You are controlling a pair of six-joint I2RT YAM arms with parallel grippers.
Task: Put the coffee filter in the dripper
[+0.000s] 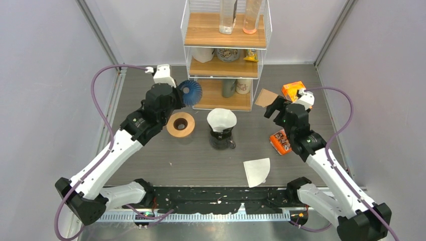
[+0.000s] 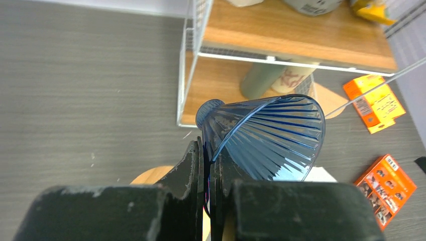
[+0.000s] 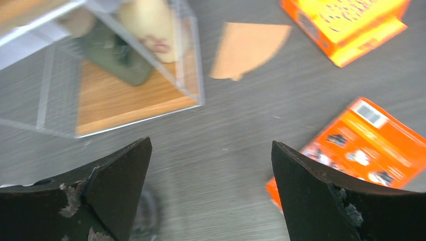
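Observation:
My left gripper (image 1: 179, 96) is shut on the rim wall of a blue ribbed dripper (image 1: 191, 92) and holds it on its side in the air by the shelf's lower left corner. In the left wrist view the dripper (image 2: 271, 135) sits between my closed fingers (image 2: 211, 150). A white coffee filter (image 1: 221, 119) stands open in a glass carafe (image 1: 221, 139) at the table's middle. Another white filter (image 1: 257, 170) lies flat near the front edge. My right gripper (image 1: 274, 108) is open and empty above the table right of the shelf; it also shows in the right wrist view (image 3: 211, 148).
A wooden ring stand (image 1: 181, 124) lies below the dripper. A wire and wood shelf (image 1: 224, 50) with cups stands at the back. A brown filter (image 1: 264, 97) and two orange boxes (image 1: 293, 90) (image 1: 280, 141) lie at the right.

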